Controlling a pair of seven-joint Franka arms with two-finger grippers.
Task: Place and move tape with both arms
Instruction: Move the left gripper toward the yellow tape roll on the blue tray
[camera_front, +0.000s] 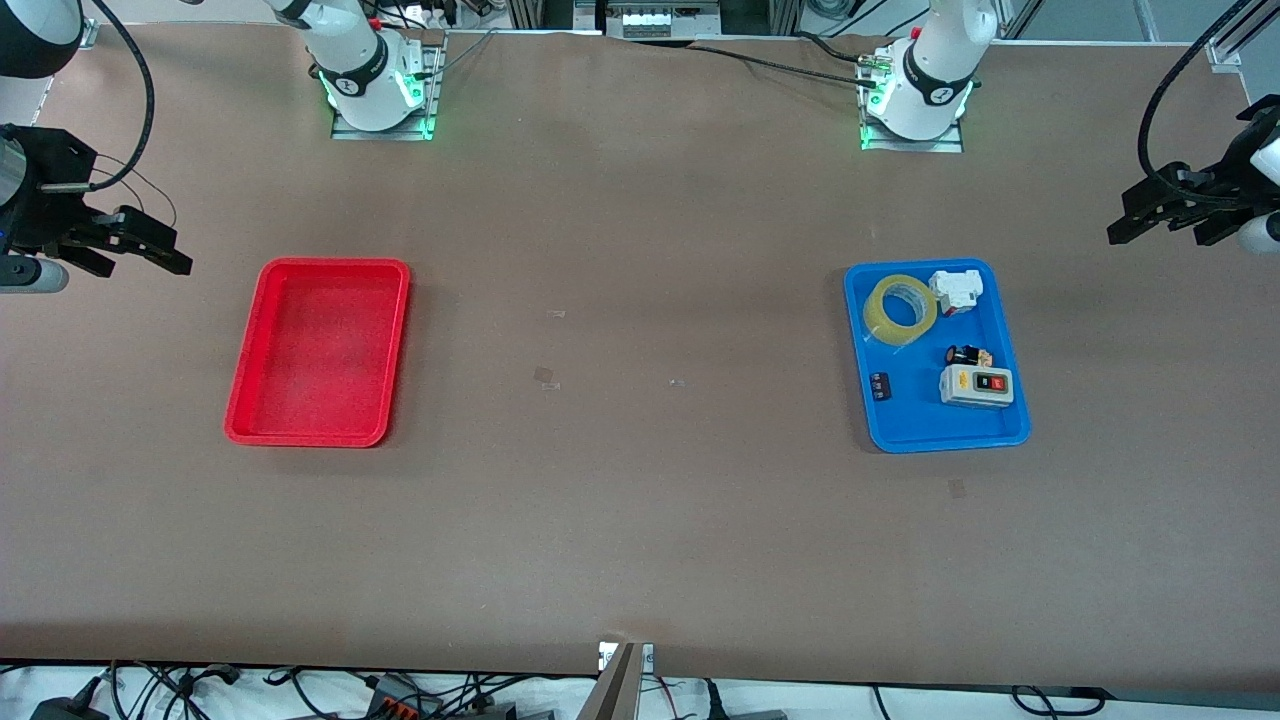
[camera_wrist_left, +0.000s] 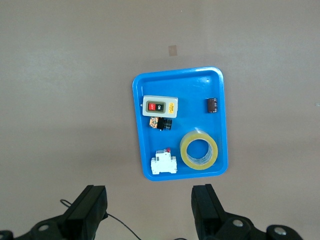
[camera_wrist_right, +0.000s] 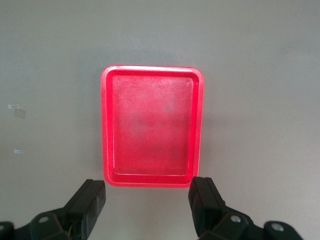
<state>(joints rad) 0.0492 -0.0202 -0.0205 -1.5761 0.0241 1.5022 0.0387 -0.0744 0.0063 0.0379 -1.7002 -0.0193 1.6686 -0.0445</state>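
Note:
The yellowish tape roll (camera_front: 900, 309) lies flat in the blue tray (camera_front: 905, 430), in the corner farthest from the front camera on the right arm's side; it also shows in the left wrist view (camera_wrist_left: 199, 151). My left gripper (camera_front: 1125, 228) is open and empty, up in the air past the blue tray toward the left arm's end of the table; its fingers (camera_wrist_left: 90, 207) frame bare table. My right gripper (camera_front: 165, 252) is open and empty, high toward the right arm's end of the table, beside the red tray (camera_front: 240, 410). The red tray (camera_wrist_right: 107, 125) is empty.
In the blue tray (camera_wrist_left: 137, 90) lie a white breaker (camera_front: 955, 290), a white-grey switch box (camera_front: 977, 385) with red and black buttons, a small black push-button part (camera_front: 966, 355) and a small dark component (camera_front: 880, 385). Brown table between the trays holds only scraps of tape.

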